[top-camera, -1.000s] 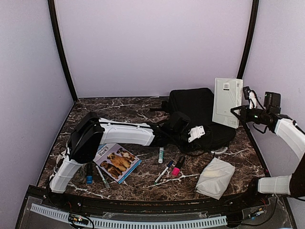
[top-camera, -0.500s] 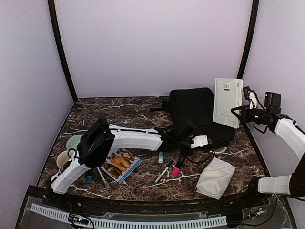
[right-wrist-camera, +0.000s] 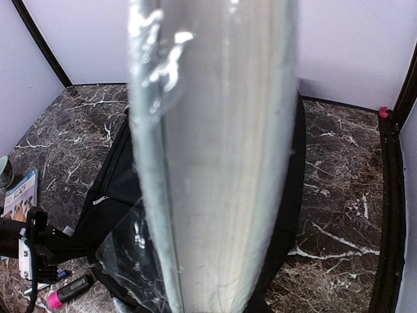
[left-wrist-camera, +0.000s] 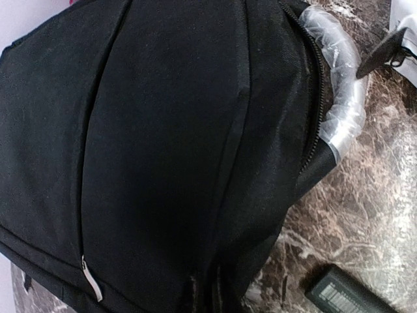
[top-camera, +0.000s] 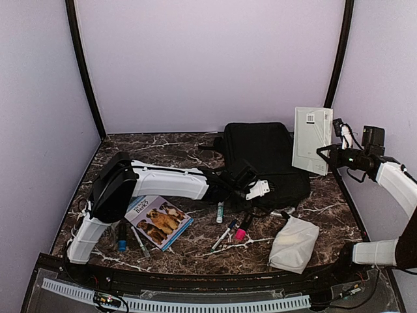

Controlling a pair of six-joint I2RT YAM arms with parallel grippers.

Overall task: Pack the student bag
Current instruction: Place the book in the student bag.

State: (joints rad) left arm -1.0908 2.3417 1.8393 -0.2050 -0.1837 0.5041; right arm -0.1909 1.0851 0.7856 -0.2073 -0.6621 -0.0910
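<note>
The student bag (top-camera: 260, 160) is a large black backpack lying flat at the middle back of the table. My left gripper (top-camera: 242, 184) is shut on the fabric at its near edge. In the left wrist view the bag (left-wrist-camera: 163, 130) fills the frame and a pinched fold runs off the bottom centre, where the fingers are hidden. Clear plastic (left-wrist-camera: 342, 85) sticks out along its open zipper. My right gripper (top-camera: 328, 153) is shut on a white plastic-wrapped book (top-camera: 311, 139) held upright above the bag's right side. That wrapped book (right-wrist-camera: 215, 163) blocks the middle of the right wrist view.
A book with dogs on its cover (top-camera: 159, 222) lies near the left arm. Several markers (top-camera: 225, 235), one pink-capped (top-camera: 241, 231), lie in front of the bag. A white soft pouch (top-camera: 294, 242) sits at the front right. A black marker (left-wrist-camera: 342, 297) lies beside the bag.
The left gripper has shut on the bag's near edge and drawn back, and the bag has shifted left and flattened. The white pouch has moved slightly. The right arm has stayed still.
</note>
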